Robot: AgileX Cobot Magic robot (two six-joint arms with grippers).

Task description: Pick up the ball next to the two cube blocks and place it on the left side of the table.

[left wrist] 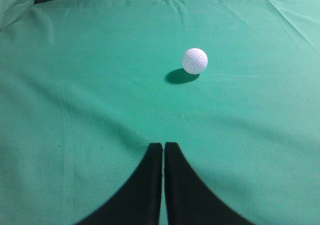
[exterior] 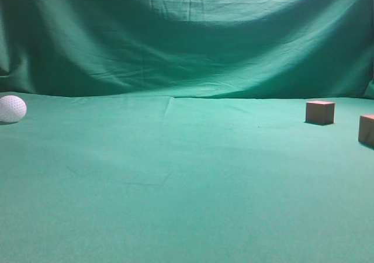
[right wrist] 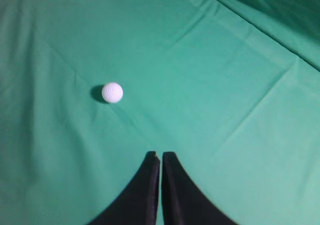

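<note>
The white dimpled ball (exterior: pixel 11 108) rests on the green table (exterior: pixel 175 175) at the far left edge of the exterior view. It also shows in the left wrist view (left wrist: pixel 194 61) and in the right wrist view (right wrist: pixel 112 92). The two reddish-brown cube blocks stand at the far right, one (exterior: pixel 320 112) further back and one (exterior: pixel 367 130) cut by the frame edge. My left gripper (left wrist: pixel 163 145) is shut and empty, well short of the ball. My right gripper (right wrist: pixel 160 154) is shut and empty, apart from the ball. Neither gripper shows in the exterior view.
A wrinkled green cloth backdrop (exterior: pixel 187 35) hangs behind the table. Cloth folds run across the right wrist view's upper right (right wrist: pixel 260 30).
</note>
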